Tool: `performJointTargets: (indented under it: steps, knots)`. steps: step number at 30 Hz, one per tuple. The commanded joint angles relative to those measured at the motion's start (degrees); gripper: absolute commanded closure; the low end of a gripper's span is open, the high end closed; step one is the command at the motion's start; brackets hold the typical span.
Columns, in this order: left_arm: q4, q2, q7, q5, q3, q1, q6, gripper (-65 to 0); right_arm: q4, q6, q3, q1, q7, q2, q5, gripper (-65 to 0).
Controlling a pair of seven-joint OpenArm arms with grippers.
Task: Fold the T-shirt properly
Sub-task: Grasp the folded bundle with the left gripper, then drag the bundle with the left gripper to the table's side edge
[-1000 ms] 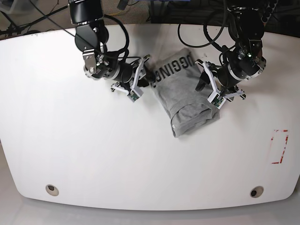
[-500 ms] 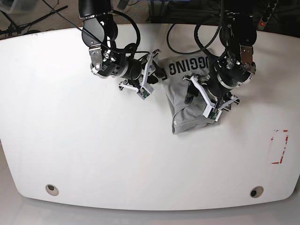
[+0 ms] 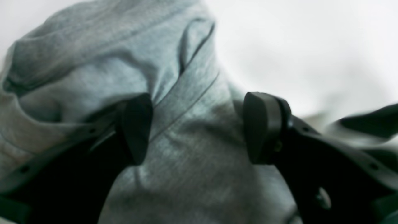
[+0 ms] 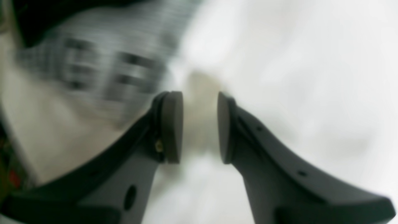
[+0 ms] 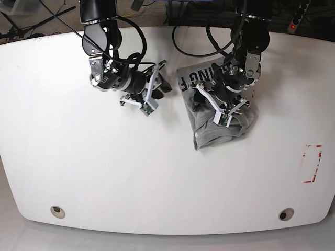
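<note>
Because the T-shirt (image 5: 217, 123) is soft, light cotton bunched mid-table, a doubled hem edge looks the surest grip. Over it, the left gripper (image 3: 196, 127) stands spread; the right gripper (image 4: 199, 127) hovers slightly parted, empty.

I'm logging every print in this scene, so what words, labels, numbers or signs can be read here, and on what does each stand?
"GING": black block letters on the T-shirt, upside down in the base view; the left gripper covers the rest of the word.
Dark letters on the grey cloth in the right wrist view: too blurred to read.
Red marking on the table at its right edge: an outline, no text.
Neck label: not visible.
</note>
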Motion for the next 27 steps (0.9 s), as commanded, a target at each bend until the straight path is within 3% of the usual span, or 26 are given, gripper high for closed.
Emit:
performJointTargets:
  steps: [1,7,13,17,21,27]
  knots:
    - [-2.0,-0.2,-3.5,3.5,0.2,0.6,0.1,-42.9,1.2,0.1,1.6,0.8,0.9,-0.1,0.9,-17.4]
    - [-8.3,-1.8,-5.3,5.8,0.2,0.6,0.1,-42.9,1.2,0.1,2.0,0.9,0.9,0.1,0.9,-17.4]
    - [-8.7,-8.5,-5.2,5.8,0.2,0.7,-0.3,-42.9,2.8,0.1,2.0,0.7,0.8,0.1,0.9,-17.4]
    - [-10.1,-14.8,-5.2,5.8,-0.3,0.4,-5.4,-42.9,5.6,0.1,1.9,0.3,0.7,0.1,0.9,-17.4]
    - [-14.1,-20.8,-5.2,5.8,-3.7,-1.6,-13.9,-42.9,7.7,0.1,1.8,0.3,-0.9,0.1,0.9,-17.4]
    - [-21.0,-29.8,-5.3,5.8,-7.3,-4.9,-24.0,-42.8,10.0,0.1,1.8,0.5,-3.2,0.1,0.9,-17.4]
